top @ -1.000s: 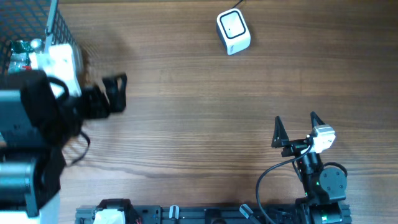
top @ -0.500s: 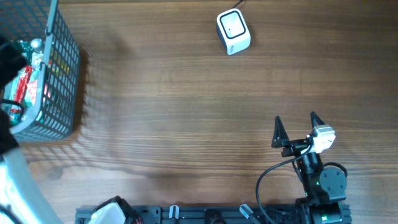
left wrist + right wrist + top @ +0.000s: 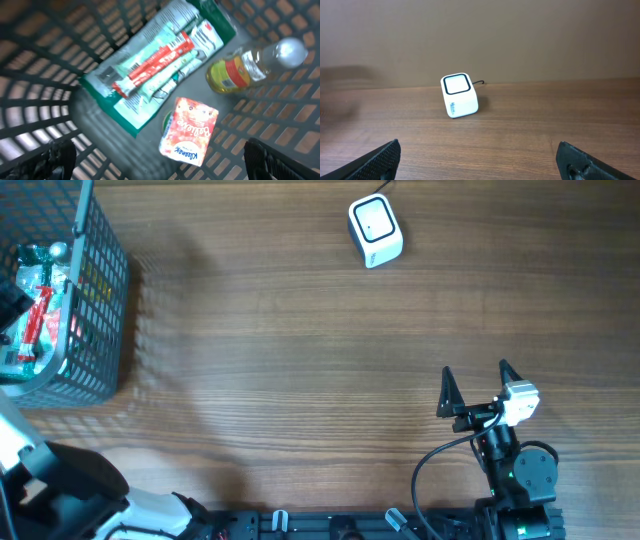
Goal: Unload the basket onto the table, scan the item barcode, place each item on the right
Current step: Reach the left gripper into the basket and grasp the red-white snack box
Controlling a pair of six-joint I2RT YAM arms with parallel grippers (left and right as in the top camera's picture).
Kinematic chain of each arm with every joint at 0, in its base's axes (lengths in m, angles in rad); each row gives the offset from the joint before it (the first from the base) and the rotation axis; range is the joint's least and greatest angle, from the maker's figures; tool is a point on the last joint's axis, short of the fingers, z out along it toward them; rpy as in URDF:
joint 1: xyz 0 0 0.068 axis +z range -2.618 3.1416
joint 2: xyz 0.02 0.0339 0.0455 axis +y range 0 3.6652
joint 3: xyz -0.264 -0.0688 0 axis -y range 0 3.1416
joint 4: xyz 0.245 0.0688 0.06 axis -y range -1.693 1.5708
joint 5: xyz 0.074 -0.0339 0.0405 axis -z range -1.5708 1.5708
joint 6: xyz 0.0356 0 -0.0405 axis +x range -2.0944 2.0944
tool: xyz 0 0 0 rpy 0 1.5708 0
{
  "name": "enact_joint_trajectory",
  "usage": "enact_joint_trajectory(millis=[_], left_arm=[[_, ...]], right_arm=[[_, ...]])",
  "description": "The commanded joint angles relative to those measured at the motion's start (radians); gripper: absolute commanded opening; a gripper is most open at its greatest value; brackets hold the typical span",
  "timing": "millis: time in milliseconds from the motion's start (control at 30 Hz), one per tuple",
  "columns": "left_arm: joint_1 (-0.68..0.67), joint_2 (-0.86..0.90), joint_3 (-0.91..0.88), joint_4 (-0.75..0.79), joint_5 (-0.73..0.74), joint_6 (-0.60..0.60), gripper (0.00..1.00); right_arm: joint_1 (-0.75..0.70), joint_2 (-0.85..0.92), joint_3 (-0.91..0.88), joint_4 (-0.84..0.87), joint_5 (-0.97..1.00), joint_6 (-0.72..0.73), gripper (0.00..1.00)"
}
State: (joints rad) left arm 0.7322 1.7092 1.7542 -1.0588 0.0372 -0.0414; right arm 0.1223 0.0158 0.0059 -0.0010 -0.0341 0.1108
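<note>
Inside mesh basket (image 3: 102, 131), green-white pouch (image 3: 150, 65) with red band, orange tissue pack (image 3: 189, 131)

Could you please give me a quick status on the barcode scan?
Left gripper open over basket, empty. Right gripper open, empty, facing scanner. Green packet, bottle and tissue pack all in basket, none picked. Nothing between basket and scanner.

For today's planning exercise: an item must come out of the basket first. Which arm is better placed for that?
Left. The left fingers, open, hang over the tissue pack in the basket; the right fingers sit far away, facing the scanner.
</note>
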Motion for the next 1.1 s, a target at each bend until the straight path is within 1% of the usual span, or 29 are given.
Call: enact_joint_trajectory(millis=[0,100,167,300,400,733,767,800,833,900,933,1000,1067], left_arm=[[-0.008,0.089,-0.005,-0.008,0.067,0.102,1.0],[-0.024,0.14,-0.007,-0.02,0.067,0.119,1.0],[-0.04,0.17,-0.011,-0.027,0.068,0.164,1.0],[-0.081,0.211,-0.019,-0.021,0.064,0.196,1.0],[-0.103,0.24,-0.021,-0.016,0.032,0.195,1.0],[-0.113,0.358,-0.031,-0.03,0.034,0.191,1.0],[-0.113,0.361,-0.037,-0.027,0.033,0.191,0.96],[-0.113,0.365,-0.047,-0.02,0.034,0.191,0.91],[-0.113,0.365,-0.053,-0.007,0.035,0.186,0.77],[-0.112,0.365,-0.053,0.006,0.065,0.184,0.72],[-0.112,0.365,-0.053,0.007,0.068,0.184,0.65],[-0.113,0.365,-0.053,0.007,0.068,0.184,0.6],[-0.113,0.365,-0.053,0.003,0.067,0.184,0.53]], right_arm=[[0.0,-0.002,-0.001,0.003,-0.015,-0.006,1.0],[0.0,-0.002,-0.001,0.003,-0.015,-0.005,1.0],[0.0,-0.002,-0.001,0.003,-0.015,-0.005,1.0],[0.0,-0.002,-0.001,0.003,-0.015,-0.006,1.0],[0.0,-0.002,-0.001,0.003,-0.015,-0.006,1.0],[0.0,-0.002,-0.001,0.003,-0.015,-0.005,1.0],[0.0,-0.002,-0.001,0.003,-0.015,-0.006,1.0],[0.0,-0.002,-0.001,0.003,-0.015,-0.005,1.0],[0.0,-0.002,-0.001,0.003,-0.015,-0.005,1.0],[0.0,-0.002,-0.001,0.003,-0.015,-0.005,0.99],[0.0,-0.002,-0.001,0.003,-0.015,-0.005,1.0],[0.0,-0.002,-0.001,0.003,-0.015,-0.006,1.0],[0.0,-0.002,-0.001,0.003,-0.015,-0.006,1.0]])
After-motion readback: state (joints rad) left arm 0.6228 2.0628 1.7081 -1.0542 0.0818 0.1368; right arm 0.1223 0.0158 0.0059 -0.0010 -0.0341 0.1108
